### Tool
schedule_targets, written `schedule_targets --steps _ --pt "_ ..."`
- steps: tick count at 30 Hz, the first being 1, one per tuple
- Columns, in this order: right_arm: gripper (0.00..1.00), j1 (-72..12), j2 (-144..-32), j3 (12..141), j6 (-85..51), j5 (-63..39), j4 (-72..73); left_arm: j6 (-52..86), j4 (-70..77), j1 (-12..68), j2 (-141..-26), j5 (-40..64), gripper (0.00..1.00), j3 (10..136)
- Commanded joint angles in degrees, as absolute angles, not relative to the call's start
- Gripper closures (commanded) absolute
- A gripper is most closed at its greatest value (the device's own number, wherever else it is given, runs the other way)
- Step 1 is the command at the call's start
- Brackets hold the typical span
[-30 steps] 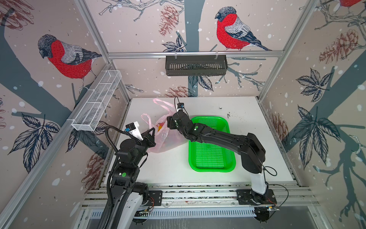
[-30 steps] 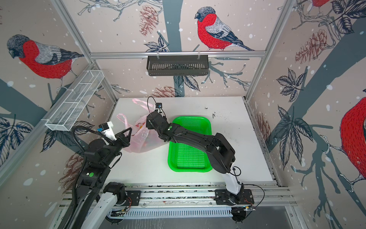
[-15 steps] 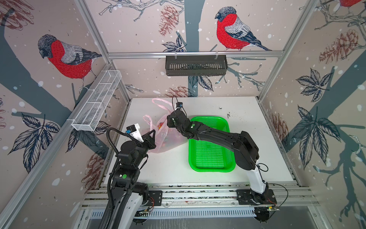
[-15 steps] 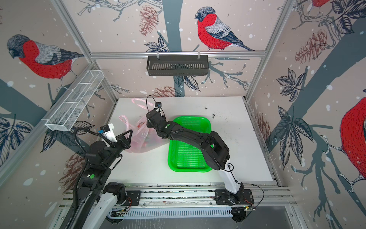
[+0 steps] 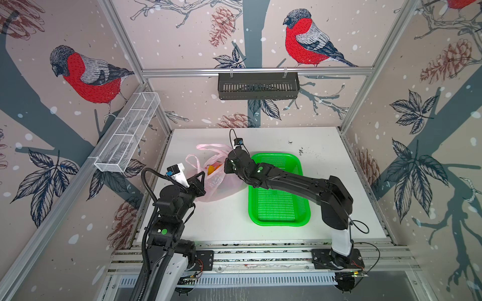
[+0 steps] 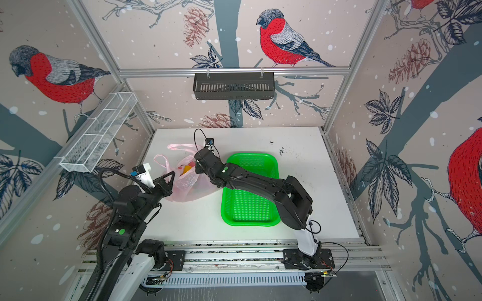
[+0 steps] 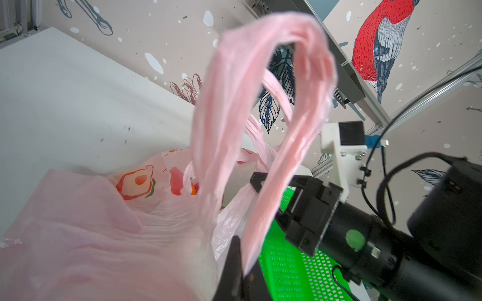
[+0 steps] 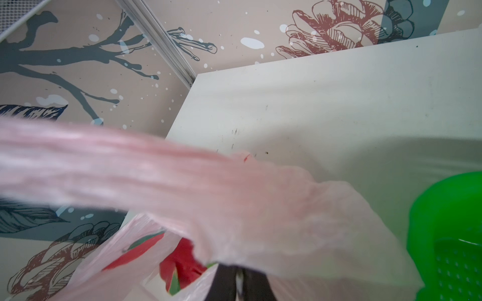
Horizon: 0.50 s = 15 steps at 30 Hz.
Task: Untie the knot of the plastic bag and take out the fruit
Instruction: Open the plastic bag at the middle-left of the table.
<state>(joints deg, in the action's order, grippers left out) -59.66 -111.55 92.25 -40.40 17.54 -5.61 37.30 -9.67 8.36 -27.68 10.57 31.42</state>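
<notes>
My left gripper (image 5: 201, 175) has its jaws pressed together on the pink film of the plastic bag (image 5: 221, 186). It grips at the foot of a loop handle (image 7: 263, 99) that arches up from the fingers in the left wrist view. My right gripper (image 7: 257, 179) is likewise pinched closed on the bag, on the opposite lip of its mouth. In the right wrist view the film drapes over its black fingers (image 8: 224, 281). Between the two grips the mouth gapes open.

The bag is thin, pale pink, translucent and crinkled, with a red-and-orange printed mark (image 7: 137, 182) on its side. Its second handle (image 5: 208, 147) loops off separately toward the back wall. The bag sits on the white table (image 5: 260, 138), left of centre and just beside the green tray (image 5: 276, 156). My right arm covers the spot, so I cannot tell whether they touch.

Of the fruit (image 5: 212, 168) I see only an orange patch and some red through the mouth, and I cannot tell how many pieces lie inside. In both top views the right gripper's tips are hidden. Both wrist views show the nearest handle blurred, and the bag's body is cut off at the frame edge.
</notes>
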Motion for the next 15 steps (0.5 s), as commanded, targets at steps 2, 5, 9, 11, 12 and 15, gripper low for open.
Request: schedule_targets --steps 2,5,9,11,12,15 --pt "0.91 -61.24 -107.05 87.98 -38.38 14.90 -8.09 38.05 -13.22 8.28 -28.05 9.31 1.00 34.06" --pt "0.92 -62.63 -104.61 84.99 -38.06 13.01 -10.36 38.70 -16.59 8.26 -27.82 8.30 1.00 35.19" --pt "0.92 -64.26 -102.43 80.18 -39.12 11.35 -12.25 40.34 -20.08 8.28 -27.39 8.71 1.00 34.66" --pt "0.92 -65.09 -101.85 77.82 -40.12 11.00 -12.83 41.62 -20.70 8.30 -26.64 9.76 1.00 33.19" --pt "0.92 -65.36 -101.71 76.82 -40.61 10.74 -12.83 42.20 -21.04 8.26 -26.20 10.05 1.00 32.42" --pt "0.92 -66.24 -101.34 74.11 -42.19 10.21 -12.11 43.82 -22.90 8.26 -24.47 9.90 1.00 30.54"
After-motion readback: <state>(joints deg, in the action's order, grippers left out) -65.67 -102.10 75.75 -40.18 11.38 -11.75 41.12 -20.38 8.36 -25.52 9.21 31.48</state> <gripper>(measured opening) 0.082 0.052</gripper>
